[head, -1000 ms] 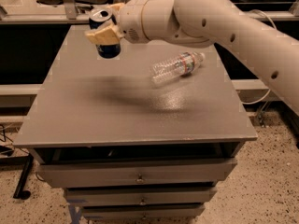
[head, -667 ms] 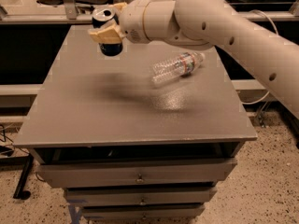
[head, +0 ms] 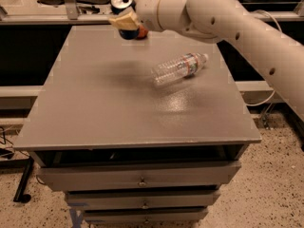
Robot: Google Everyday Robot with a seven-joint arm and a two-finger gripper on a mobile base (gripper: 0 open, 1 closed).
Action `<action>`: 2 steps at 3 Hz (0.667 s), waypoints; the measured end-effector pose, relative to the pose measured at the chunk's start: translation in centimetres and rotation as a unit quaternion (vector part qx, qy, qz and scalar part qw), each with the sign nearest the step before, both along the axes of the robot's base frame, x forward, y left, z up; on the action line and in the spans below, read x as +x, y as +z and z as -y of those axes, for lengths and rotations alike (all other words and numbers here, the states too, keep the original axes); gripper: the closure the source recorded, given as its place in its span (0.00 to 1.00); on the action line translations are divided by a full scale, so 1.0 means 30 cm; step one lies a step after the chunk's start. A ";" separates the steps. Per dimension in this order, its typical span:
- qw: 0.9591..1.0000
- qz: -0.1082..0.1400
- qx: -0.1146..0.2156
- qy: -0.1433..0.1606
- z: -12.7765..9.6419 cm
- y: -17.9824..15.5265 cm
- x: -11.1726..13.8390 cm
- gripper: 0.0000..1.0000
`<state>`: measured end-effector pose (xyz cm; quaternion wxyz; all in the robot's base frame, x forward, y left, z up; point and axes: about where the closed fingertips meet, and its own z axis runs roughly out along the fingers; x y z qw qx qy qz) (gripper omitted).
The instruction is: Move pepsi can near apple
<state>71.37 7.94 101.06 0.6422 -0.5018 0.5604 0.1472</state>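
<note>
My gripper is shut on the pepsi can, a blue can with a silver top, and holds it tilted above the far edge of the grey table. A small patch of the red-orange apple shows right behind the can's lower end, at the table's back edge. Most of the apple is hidden by the gripper and the can. I cannot tell whether the can touches the apple.
A clear plastic water bottle lies on its side right of the table's middle. The white arm reaches in from the right, over the table's far right corner. Drawers are below the front edge.
My gripper has carried the can farther toward the table's back edge and slightly right. The bottle has not moved.
</note>
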 end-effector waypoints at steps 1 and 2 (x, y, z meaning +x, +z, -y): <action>0.999 0.021 -0.024 -0.022 0.089 0.039 0.100 1.00; 0.998 0.022 -0.040 -0.042 0.183 0.038 0.197 1.00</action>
